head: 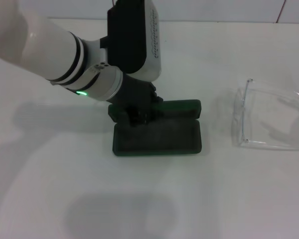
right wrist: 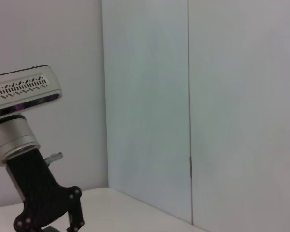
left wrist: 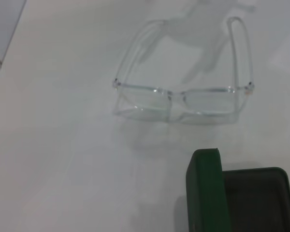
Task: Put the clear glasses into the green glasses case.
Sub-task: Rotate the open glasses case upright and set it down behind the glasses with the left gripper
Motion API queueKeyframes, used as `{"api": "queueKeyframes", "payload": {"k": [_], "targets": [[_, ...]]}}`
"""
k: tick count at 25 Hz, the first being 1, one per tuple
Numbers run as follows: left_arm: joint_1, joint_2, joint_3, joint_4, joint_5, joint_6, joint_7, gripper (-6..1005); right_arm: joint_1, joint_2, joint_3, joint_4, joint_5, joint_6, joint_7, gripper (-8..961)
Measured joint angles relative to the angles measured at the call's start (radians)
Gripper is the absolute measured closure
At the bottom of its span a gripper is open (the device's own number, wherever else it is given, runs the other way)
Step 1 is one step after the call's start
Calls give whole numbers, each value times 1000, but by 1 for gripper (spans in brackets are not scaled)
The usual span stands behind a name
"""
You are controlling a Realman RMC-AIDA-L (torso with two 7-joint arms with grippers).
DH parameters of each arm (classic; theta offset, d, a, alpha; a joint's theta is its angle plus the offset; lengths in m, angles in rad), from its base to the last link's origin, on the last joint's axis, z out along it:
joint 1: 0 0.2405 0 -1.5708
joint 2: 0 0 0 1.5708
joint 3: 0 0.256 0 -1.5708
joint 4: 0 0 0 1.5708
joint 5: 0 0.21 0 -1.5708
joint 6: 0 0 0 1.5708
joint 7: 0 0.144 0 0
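The green glasses case is held open above the middle of the white table, dark lining up, its lid raised along the far side. My left gripper grips the case near its middle, where lid and tray meet. The clear glasses rest on the table to the right of the case, apart from it, temple arms unfolded. In the left wrist view the glasses lie beyond one end of the case. The right wrist view shows the left gripper from afar. My right gripper is out of view.
The white table spreads around the case and glasses. A light wall with a vertical seam stands behind the table's far edge. The bulky left forearm hangs over the table's back left.
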Motion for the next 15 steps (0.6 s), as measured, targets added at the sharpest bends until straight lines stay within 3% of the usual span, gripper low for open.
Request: {"api": "queueKeyframes", "payload": {"k": [7,15], "targets": [[-16,0,19,-3,-3,-57,-8,793,-1,-1,1,0,-1,-2,1,84],[-36,-2,118,-35,49,-139,-78,793,1,-1,1,0,-12,-2,1,84]]}}
